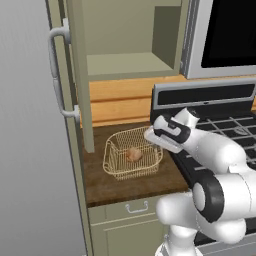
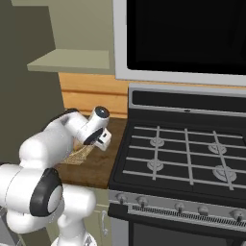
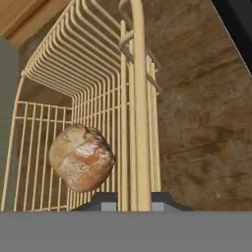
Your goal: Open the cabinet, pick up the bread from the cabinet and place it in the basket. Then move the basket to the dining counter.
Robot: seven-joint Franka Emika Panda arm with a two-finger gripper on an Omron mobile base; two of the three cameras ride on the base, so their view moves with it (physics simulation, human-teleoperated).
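Note:
The golden wire basket (image 1: 114,160) stands on the dark wood worktop below the cabinet (image 1: 131,64), whose olive door (image 1: 80,75) is swung open. The bread (image 1: 133,154), a small round brown roll, lies inside the basket. My gripper (image 1: 154,142) reaches down onto the basket's right rim. In the hand view the rim wire (image 3: 139,98) runs straight up between the two fingertips, which press close against it, and the bread (image 3: 81,157) lies just left of them on the basket floor. From the right, my gripper (image 2: 90,145) hides most of the basket (image 2: 76,156). The dining counter is out of view.
A black stove (image 2: 182,158) borders the worktop (image 1: 107,192) on the right, with a microwave (image 1: 225,35) above it. The open door's silver handle (image 1: 57,75) juts out at left beside a grey wall. An olive drawer (image 1: 135,206) sits under the worktop.

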